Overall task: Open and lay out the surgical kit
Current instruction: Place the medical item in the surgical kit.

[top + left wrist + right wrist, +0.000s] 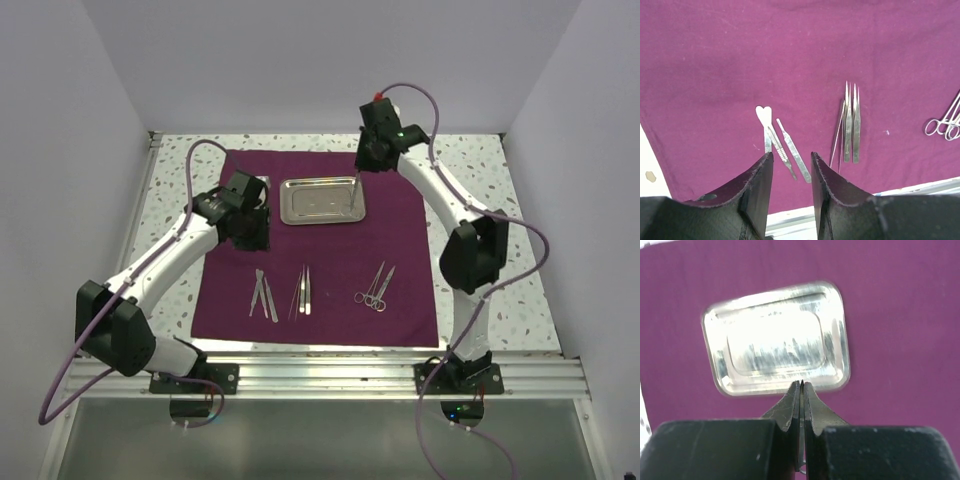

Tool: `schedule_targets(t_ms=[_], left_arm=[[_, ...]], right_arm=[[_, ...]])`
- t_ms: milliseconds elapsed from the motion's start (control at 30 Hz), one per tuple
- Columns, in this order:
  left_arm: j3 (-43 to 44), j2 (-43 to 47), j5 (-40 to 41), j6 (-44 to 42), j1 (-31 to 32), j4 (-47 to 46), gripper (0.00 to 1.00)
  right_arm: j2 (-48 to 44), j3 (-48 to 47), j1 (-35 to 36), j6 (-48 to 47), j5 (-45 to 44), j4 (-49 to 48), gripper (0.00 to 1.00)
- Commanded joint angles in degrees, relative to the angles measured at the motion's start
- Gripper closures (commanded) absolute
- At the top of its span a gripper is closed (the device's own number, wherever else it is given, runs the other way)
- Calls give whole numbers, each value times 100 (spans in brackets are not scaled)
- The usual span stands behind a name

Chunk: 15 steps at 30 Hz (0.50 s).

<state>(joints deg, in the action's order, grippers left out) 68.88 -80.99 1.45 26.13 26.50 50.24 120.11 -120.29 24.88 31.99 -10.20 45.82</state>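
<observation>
The maroon cloth wrap is spread flat on the speckled table, with the steel tray set on its far half. Flat handles, tweezers and ring-handled scissors are laid in a row on its near half. The right arm is bent outward at the elbow and reached in over the tray's right edge, where the right gripper is pointed down and pinched tight on a thin silver instrument. The left arm is stretched diagonally over the cloth's left part, and the left gripper is poised above the cloth with its jaws moderately parted and nothing between them.
</observation>
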Motion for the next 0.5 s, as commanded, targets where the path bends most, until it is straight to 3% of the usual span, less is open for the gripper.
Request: schedule_targets(t_ms=[0,300,467], left_arm=[[169,128,-119,-134,-57,-321,60],[652,-303,-242,-284,-57,-515,61],[837,-338,-163,-337,-57,-489,59]], right_arm=[[-1240,1318,60,132,62,32,100],[-3204,5002,289,685,158,-644,100],[-3573,5981,421,906,167,-1039,100]])
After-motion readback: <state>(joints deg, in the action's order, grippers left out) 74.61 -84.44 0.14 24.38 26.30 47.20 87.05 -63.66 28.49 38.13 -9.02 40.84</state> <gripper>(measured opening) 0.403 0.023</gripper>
